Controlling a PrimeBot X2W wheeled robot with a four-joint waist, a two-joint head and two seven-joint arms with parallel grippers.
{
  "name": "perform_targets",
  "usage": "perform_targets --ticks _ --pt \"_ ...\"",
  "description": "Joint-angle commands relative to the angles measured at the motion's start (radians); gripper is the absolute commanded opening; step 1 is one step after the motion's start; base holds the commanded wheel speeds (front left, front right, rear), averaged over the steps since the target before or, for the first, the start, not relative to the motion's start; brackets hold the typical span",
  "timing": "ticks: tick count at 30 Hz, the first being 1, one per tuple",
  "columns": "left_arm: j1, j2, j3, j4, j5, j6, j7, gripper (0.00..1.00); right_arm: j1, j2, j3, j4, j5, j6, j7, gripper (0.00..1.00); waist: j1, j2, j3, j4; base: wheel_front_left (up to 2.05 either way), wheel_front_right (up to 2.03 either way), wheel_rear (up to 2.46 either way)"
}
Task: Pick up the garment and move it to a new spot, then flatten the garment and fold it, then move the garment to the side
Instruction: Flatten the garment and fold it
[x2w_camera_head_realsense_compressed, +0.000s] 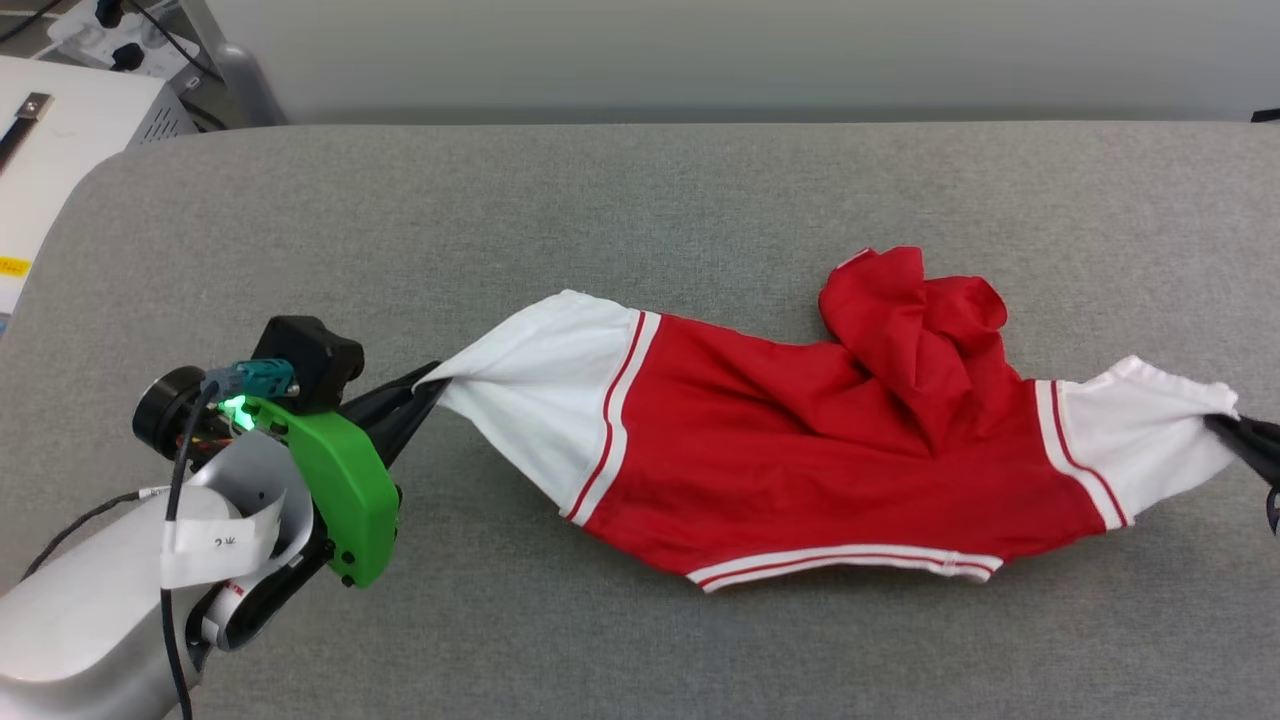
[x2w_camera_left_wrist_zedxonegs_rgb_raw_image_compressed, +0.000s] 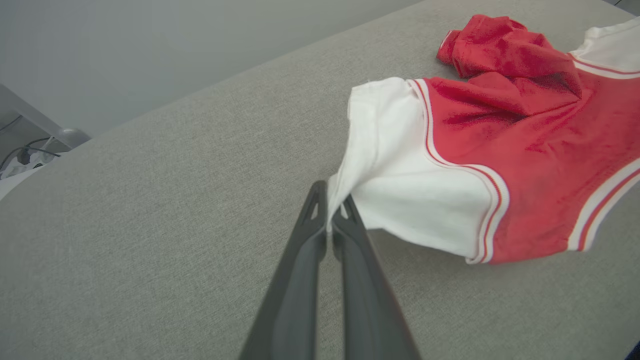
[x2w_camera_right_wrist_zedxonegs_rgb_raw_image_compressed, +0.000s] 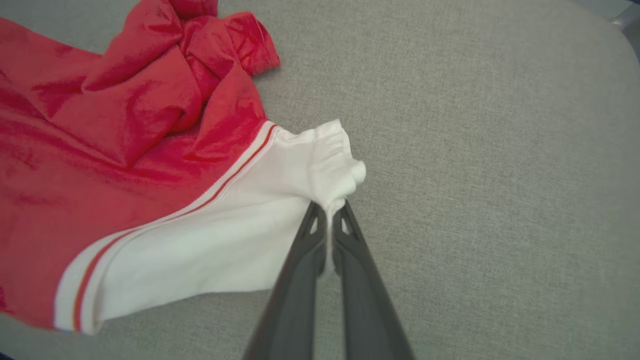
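Observation:
The garment (x2w_camera_head_realsense_compressed: 800, 440), a red jersey T-shirt with white sleeves and red-and-white striped trim, lies stretched sideways across the grey table (x2w_camera_head_realsense_compressed: 640, 200), its red body bunched in a heap at the upper right. My left gripper (x2w_camera_head_realsense_compressed: 432, 385) is shut on the tip of the left white sleeve (x2w_camera_left_wrist_zedxonegs_rgb_raw_image_compressed: 395, 195), and the pinch (x2w_camera_left_wrist_zedxonegs_rgb_raw_image_compressed: 331, 200) is plain in the left wrist view. At the head view's right edge my right gripper (x2w_camera_head_realsense_compressed: 1225, 422) is shut on the right white sleeve (x2w_camera_right_wrist_zedxonegs_rgb_raw_image_compressed: 280, 210), the cloth pinched between the fingertips (x2w_camera_right_wrist_zedxonegs_rgb_raw_image_compressed: 330, 207).
The table's grey cloth top runs wide around the garment. Past its far left corner stand a white box (x2w_camera_head_realsense_compressed: 60, 140) and a power strip with cables (x2w_camera_head_realsense_compressed: 110, 30). A pale wall lies behind.

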Motion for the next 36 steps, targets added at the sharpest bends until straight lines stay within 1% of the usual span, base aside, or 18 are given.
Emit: perform_targets --ticks 1,6,9,14,18,23,27,32,36 --pt "0.007 0.015 0.016 -0.027 -0.004 0.016 -0.013 0.0 0.017 -0.011 -0.028 -0.029 0.014 -0.001 -0.011 0.0 0.0 -0.0001 -0.028 -0.009 0.0 0.0 0.0" --pt "-0.013 0.035 0.053 -0.151 -0.008 0.056 -0.02 0.0 0.038 -0.027 -0.146 -0.155 0.042 -0.001 -0.013 0.0 0.0 -0.0001 -0.051 -0.012 0.0 0.0 0.0" --pt "-0.037 0.042 0.078 -0.205 -0.013 0.067 -0.021 0.0 0.035 -0.023 -0.216 -0.219 0.046 -0.001 -0.004 0.0 0.0 -0.0001 -0.059 -0.012 0.0 0.0 0.0" --pt "-0.119 0.044 0.124 -0.239 -0.01 0.044 -0.029 0.0 -0.011 -0.011 -0.327 -0.296 0.036 -0.001 0.016 0.0 0.0 -0.0001 -0.07 -0.002 0.0 0.0 0.0" --pt "-0.197 0.01 0.144 -0.227 0.01 0.03 -0.032 0.0 -0.078 -0.001 -0.365 -0.326 0.005 -0.001 0.03 0.0 0.0 -0.0001 -0.072 0.004 0.0 0.0 0.0" --pt "-0.318 -0.043 0.167 -0.159 0.038 -0.005 -0.037 0.0 -0.2 0.011 -0.344 -0.334 -0.036 -0.001 0.036 0.0 0.0 -0.0001 -0.053 0.003 0.0 0.0 0.0" --pt "-0.431 -0.097 0.176 -0.077 0.065 -0.033 -0.031 0.0 -0.322 0.024 -0.296 -0.292 -0.079 -0.001 0.022 0.0 0.0 -0.0001 -0.012 0.001 0.0 0.0 0.0" --pt "-0.586 -0.169 0.2 0.06 0.077 -0.066 -0.024 0.0 -0.52 0.051 -0.212 -0.189 -0.13 -0.001 0.005 0.0 0.0 -0.0001 0.064 -0.011 0.0 0.0 0.0" --pt "-0.724 -0.218 0.218 0.174 0.094 -0.091 -0.022 0.0 -0.71 0.084 -0.158 -0.065 -0.191 -0.001 -0.027 0.0 0.0 -0.0001 0.134 -0.018 0.0 0.0 0.0"
